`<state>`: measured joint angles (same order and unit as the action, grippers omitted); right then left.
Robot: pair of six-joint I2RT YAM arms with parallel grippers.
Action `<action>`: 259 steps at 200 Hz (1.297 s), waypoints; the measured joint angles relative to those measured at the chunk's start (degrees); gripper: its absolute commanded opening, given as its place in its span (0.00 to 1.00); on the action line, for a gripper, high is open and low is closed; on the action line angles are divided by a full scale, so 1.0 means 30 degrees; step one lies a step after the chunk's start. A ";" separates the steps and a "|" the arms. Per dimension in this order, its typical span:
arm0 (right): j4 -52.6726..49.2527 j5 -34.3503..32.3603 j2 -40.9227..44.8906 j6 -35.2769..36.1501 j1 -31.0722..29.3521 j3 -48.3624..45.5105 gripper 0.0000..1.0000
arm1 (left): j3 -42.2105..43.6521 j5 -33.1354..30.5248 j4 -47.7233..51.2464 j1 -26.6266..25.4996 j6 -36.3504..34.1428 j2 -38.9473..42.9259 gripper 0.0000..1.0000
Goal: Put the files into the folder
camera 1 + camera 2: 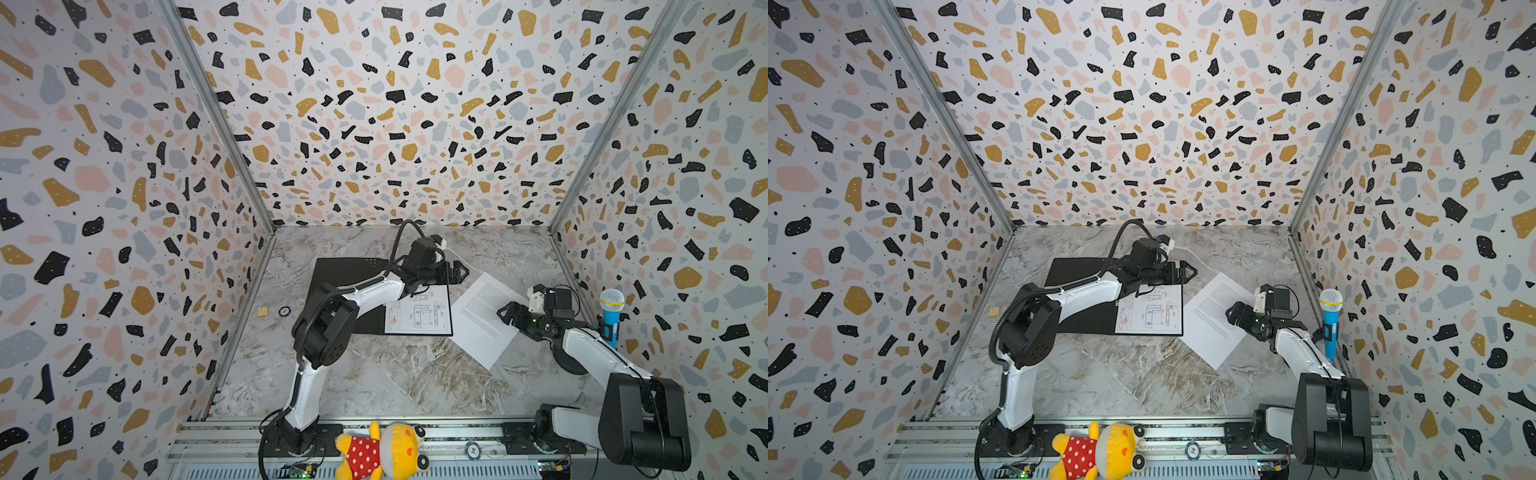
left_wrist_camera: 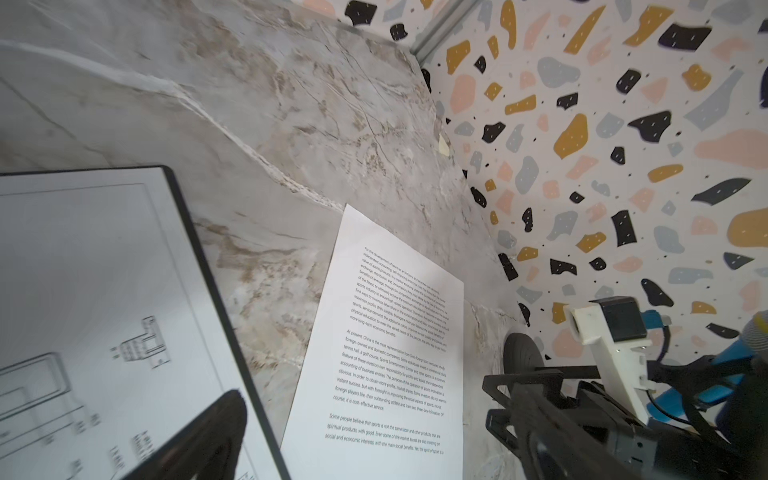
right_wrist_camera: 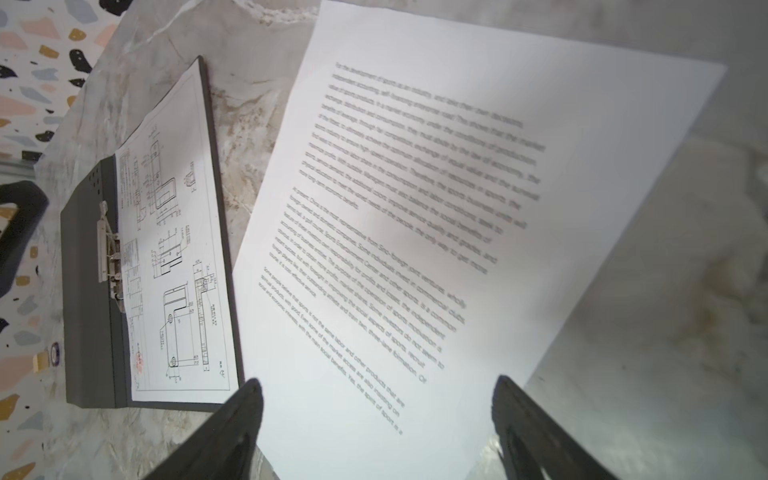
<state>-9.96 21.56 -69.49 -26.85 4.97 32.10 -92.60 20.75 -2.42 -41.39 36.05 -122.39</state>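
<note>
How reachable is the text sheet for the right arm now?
Likely yes: the right gripper stands open over the text sheet; nothing lies on it, the left gripper is by the folder.

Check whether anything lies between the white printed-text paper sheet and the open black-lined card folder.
Nothing visible lies on the marble table between the text sheet and the folder. Above the folder, the left arm reaches across, its open left gripper by the far edge of the white drawing sheet.

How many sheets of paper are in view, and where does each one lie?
2. The sheet with drawings lies inside the open folder, on its right half. The sheet with text lies askew on the table, right of the folder. More may be hidden beneath them.
</note>
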 measured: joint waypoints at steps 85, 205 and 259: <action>0.0925 0.0459 0.0685 -0.0889 0.1639 -0.2441 0.92 | -0.4408 -0.0947 0.4284 -0.1894 -0.1515 -0.4685 1.00; 0.3417 0.2900 -0.0044 -0.1115 0.3191 -0.3118 0.92 | -0.5712 -0.2324 0.5952 -0.2142 -0.2266 -0.4867 1.00; 0.3840 0.3461 -0.0306 -0.1297 0.3439 -0.3155 0.92 | -0.6273 -0.2266 0.5960 -0.2171 -0.2310 -0.5566 1.00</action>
<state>1.56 31.94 -70.41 -30.74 15.29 22.63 -111.42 13.96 15.46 -47.90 29.12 -139.09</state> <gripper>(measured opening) 0.918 0.997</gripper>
